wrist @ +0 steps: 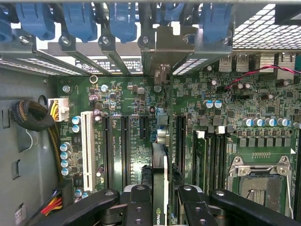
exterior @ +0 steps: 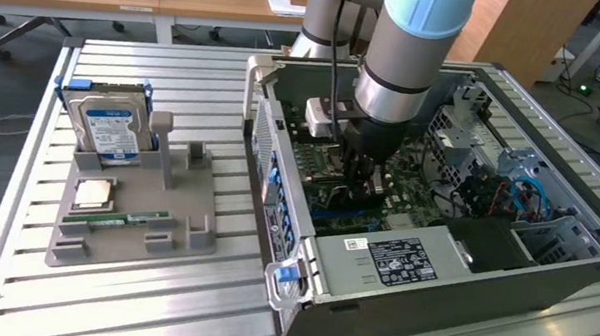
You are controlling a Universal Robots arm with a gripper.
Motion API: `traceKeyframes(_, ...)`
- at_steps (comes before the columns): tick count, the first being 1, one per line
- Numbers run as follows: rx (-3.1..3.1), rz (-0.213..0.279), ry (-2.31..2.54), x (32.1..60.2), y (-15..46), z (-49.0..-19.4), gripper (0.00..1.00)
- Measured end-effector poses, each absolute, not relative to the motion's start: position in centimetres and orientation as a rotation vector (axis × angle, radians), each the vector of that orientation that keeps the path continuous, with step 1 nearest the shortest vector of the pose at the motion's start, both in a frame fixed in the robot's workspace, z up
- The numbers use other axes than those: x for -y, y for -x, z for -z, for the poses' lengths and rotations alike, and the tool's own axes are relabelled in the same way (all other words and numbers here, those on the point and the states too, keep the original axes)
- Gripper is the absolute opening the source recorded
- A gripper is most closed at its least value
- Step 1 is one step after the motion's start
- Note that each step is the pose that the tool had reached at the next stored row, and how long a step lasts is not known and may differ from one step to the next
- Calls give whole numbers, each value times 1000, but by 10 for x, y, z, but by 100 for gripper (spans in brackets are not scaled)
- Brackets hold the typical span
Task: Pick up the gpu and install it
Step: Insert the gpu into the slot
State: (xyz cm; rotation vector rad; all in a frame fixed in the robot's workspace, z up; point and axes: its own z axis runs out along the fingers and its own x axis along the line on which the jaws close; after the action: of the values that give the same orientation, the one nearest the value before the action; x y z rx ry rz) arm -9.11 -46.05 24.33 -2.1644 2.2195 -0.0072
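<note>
The gpu [wrist: 159, 165] appears edge-on in the wrist view, a thin dark card standing upright over the black expansion slots [wrist: 124, 150] of the green motherboard [wrist: 127, 99]. Its pale metal bracket [wrist: 162, 49] reaches up to the case's rear slot openings, between the blue latches [wrist: 122, 19]. My gripper [wrist: 162, 190] is shut on the card, with one black finger [wrist: 140, 202] on each side of it. In the exterior view the gripper [exterior: 359, 193] reaches straight down into the open computer case [exterior: 435, 270], low over the board.
A grey fixture [exterior: 135, 201] on the exterior view's left holds a silver hard drive [exterior: 111, 127], a processor chip [exterior: 93, 192] and a green memory stick [exterior: 116, 220]. Inside the case are a white slot [wrist: 86, 146], the processor socket [wrist: 263, 181] and a cable bundle [wrist: 33, 115].
</note>
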Motion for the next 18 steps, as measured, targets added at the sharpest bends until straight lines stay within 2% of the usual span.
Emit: traceKeyframes(18, -2219, 7, 2164, 460, 91, -240, 26)
